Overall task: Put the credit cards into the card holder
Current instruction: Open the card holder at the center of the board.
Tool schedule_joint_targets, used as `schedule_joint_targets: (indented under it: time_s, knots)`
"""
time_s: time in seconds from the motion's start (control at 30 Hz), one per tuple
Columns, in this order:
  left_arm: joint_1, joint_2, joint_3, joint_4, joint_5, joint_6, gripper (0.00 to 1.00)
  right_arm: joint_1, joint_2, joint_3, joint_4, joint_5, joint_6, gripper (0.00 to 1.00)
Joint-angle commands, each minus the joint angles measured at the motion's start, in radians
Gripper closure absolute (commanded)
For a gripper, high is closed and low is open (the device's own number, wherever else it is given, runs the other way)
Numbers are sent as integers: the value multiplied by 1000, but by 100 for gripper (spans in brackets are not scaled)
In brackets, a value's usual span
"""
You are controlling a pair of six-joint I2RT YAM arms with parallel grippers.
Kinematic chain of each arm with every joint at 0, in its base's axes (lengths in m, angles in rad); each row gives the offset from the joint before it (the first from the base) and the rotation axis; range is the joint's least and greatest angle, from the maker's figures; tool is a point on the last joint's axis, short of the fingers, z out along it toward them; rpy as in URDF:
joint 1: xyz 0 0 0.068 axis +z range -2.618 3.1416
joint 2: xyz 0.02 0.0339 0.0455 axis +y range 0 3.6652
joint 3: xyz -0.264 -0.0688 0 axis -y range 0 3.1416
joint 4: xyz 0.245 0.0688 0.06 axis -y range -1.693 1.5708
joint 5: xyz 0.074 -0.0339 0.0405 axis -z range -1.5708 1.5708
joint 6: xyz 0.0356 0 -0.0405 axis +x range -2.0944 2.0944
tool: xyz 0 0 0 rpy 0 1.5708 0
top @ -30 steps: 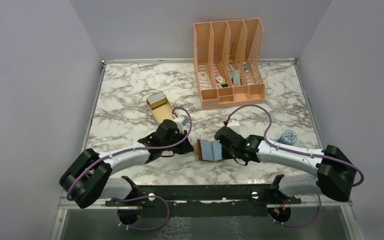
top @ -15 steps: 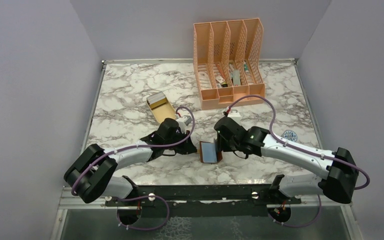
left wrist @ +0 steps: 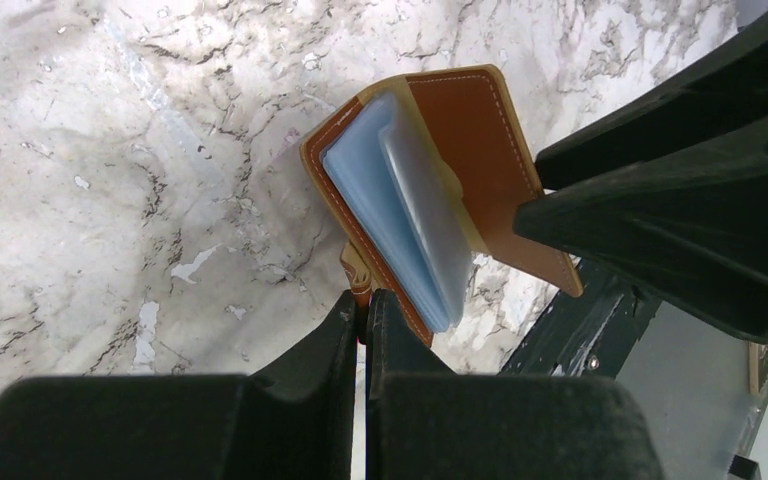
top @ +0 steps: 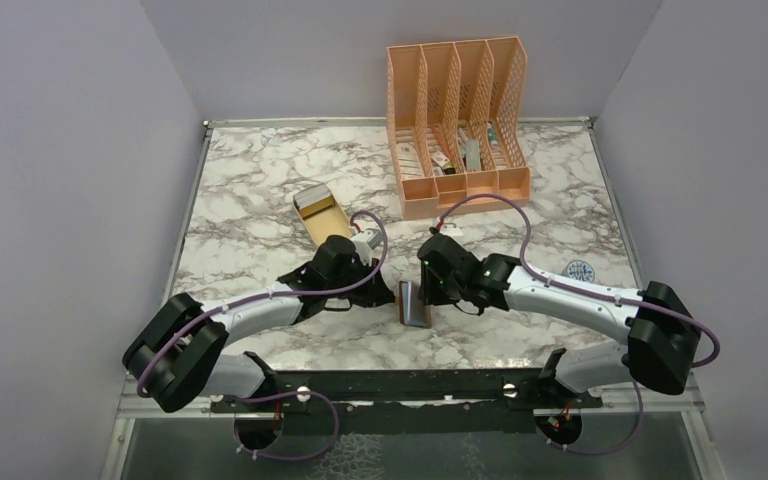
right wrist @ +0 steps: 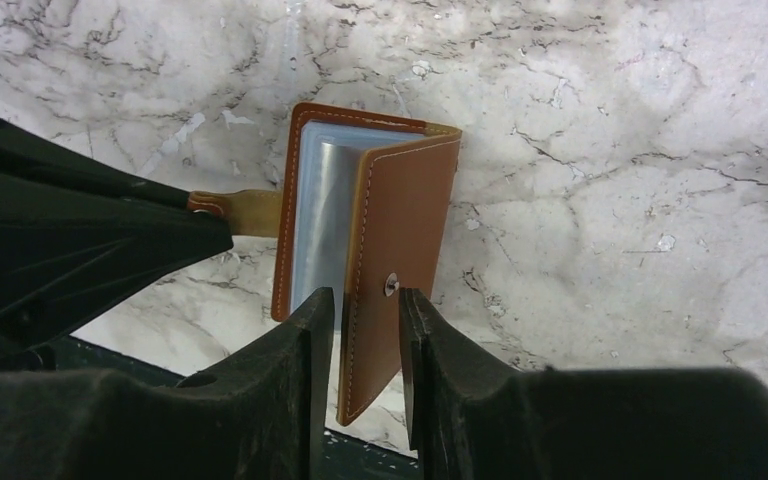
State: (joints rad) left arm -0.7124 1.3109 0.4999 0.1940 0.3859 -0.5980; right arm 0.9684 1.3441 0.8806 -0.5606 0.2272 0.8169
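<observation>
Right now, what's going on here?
Both arms are working on the card holder. The left hand is shut on its snap tab, holding it. The right hand straddles the front cover, which stands half raised over the bluish pockets. Whether the right hand actually pinches the cover is unclear. Nothing else is in either hand.

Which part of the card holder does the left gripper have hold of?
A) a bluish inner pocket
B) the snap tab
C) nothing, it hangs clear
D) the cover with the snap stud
B: in the left wrist view, the left gripper is shut, its fingers pinching the snap tab that juts from the card holder edge.
</observation>
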Motion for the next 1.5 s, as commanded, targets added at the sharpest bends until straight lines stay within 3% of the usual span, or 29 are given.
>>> schedule_joint_targets:
  time_s: [0.0,0.1,0.33,0.4,0.6,0.8,1.03,1.2,1.37,1.47]
  knots:
    - [5,-38,37,-3,-2,-7,100,-2,16,-8,-4,47,15,71]
    - [5,-39,40,-14,-17,-11,96,-1,4,-39,-12,69,21,76]
    - [5,-39,16,52,6,-73,56,0,-48,-119,53,46,18,85]
    - [5,-32,1,91,18,-101,49,0,-53,-129,53,51,21,86]
    - [5,20,4,132,37,-114,40,-1,-80,-149,65,49,20,86]
    - [5,81,20,143,33,-100,39,-1,-82,-168,73,57,17,87]
    - [5,137,20,169,44,-103,46,-1,-85,-197,88,65,19,88]
    - [5,163,12,231,84,-146,66,-2,-90,-203,92,68,14,88]
    - [4,183,1,313,135,-214,97,-1,-94,-194,88,69,5,86]
    - [4,172,-11,347,146,-259,100,0,-93,-147,6,83,23,75]
